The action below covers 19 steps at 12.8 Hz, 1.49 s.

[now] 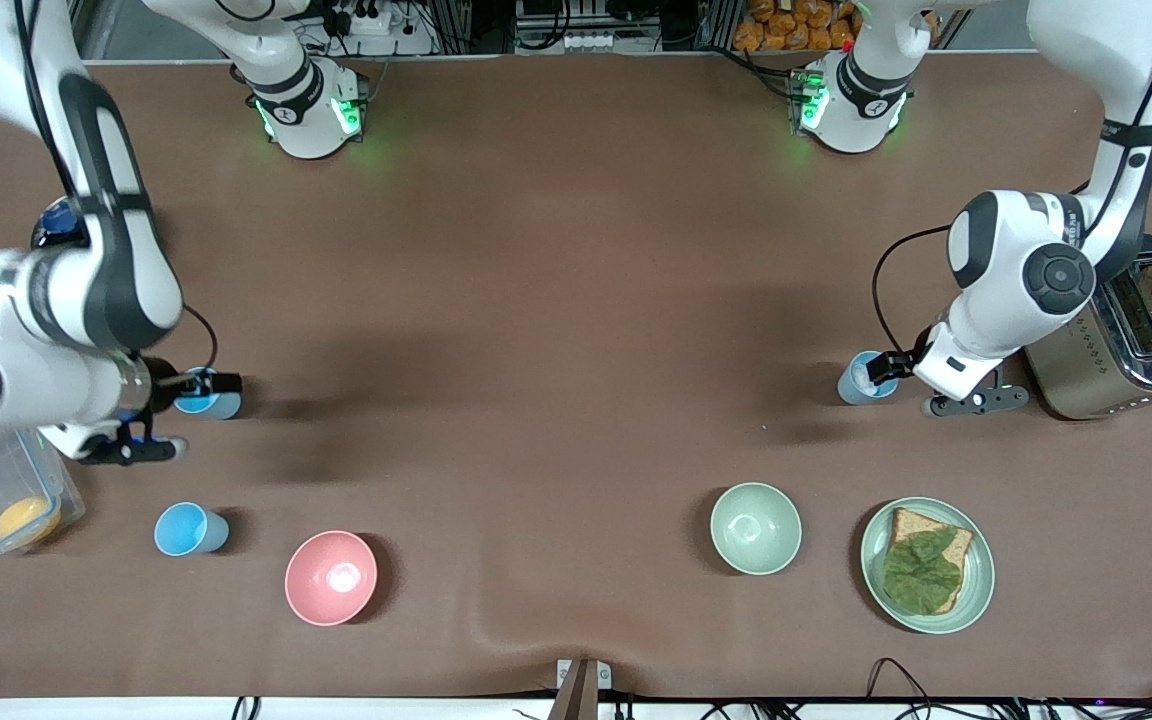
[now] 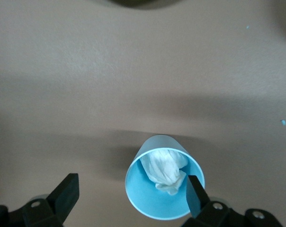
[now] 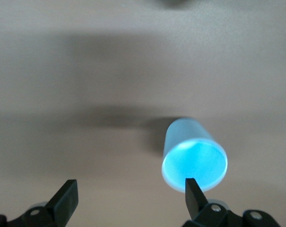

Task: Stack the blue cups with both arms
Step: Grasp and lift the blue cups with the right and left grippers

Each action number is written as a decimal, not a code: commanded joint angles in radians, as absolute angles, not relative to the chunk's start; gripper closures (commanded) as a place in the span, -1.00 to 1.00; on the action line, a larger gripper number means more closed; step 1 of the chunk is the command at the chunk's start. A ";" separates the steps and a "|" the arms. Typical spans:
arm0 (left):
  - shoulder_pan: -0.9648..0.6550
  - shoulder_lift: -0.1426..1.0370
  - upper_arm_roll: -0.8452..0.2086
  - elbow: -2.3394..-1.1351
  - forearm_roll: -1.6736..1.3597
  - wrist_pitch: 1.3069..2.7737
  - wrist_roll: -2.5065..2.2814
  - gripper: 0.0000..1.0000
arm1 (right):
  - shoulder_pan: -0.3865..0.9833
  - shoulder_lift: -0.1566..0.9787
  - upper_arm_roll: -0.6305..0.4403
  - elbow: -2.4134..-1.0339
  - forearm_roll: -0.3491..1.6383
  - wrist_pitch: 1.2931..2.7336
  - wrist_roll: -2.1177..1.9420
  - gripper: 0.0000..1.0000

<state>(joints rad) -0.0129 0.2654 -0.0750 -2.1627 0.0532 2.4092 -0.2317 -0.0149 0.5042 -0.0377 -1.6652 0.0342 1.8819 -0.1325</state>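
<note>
We hold both grippers wide open, the left gripper [image 2: 129, 194] at the tissue-stuffed blue cup [image 1: 861, 378] by the toaster [image 1: 1116, 345], the right gripper [image 3: 129, 196] at another cup [image 1: 208, 392]: light, slick, thin-walled, best pinched at the rim.
</note>
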 commanded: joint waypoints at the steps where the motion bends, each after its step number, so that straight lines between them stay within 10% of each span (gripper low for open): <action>1: -0.003 0.288 -0.080 -2.195 0.041 2.459 -0.207 -0.46 | -0.082 0.547 -0.034 -1.640 0.023 1.884 -0.265 -1.00; 4: -0.012 0.324 -0.080 -2.186 0.041 2.467 -0.207 0.99 | -0.138 0.563 -0.034 -1.663 0.021 1.898 -0.418 -1.00; 15: -0.049 0.347 -0.292 -2.066 0.035 2.433 -0.363 1.00 | -0.183 0.586 -0.031 -1.746 -0.041 2.031 -0.515 -1.00; 17: -0.084 0.374 -0.363 -2.056 0.035 2.430 -0.474 1.00 | -0.184 0.594 -0.031 -1.746 -0.037 2.034 -0.550 0.22; 19: -0.176 0.415 -0.382 -2.022 0.035 2.434 -0.596 1.00 | -0.195 0.594 -0.029 -1.746 -0.031 2.034 -0.577 0.81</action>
<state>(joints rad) -0.1064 0.3583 -0.3724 -2.0756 0.0501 2.4444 -0.5073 -0.1636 0.5889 -0.0487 -1.7451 -0.0258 2.0259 -0.5424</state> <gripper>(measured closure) 0.965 0.317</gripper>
